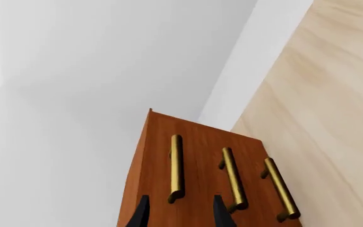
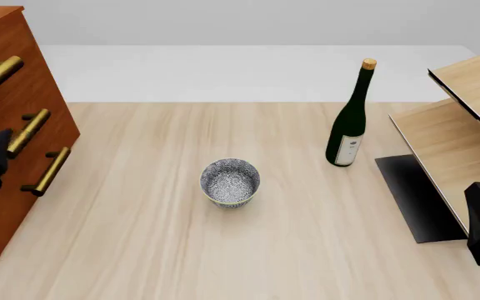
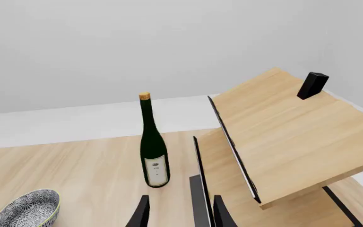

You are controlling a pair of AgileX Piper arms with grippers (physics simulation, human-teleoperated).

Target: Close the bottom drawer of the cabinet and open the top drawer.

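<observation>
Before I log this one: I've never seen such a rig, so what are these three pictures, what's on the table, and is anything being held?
These are simulator renders of two robot arms at a wooden table. The front view looks down from behind the arms; each of the other two comes from a camera behind one gripper. The left gripper faces the cabinet and its three brass handles, all drawer fronts looking flush. The right gripper faces a green bottle and a pale shelf unit. A patterned bowl sits mid-table. Both grippers are open and hold nothing.
</observation>
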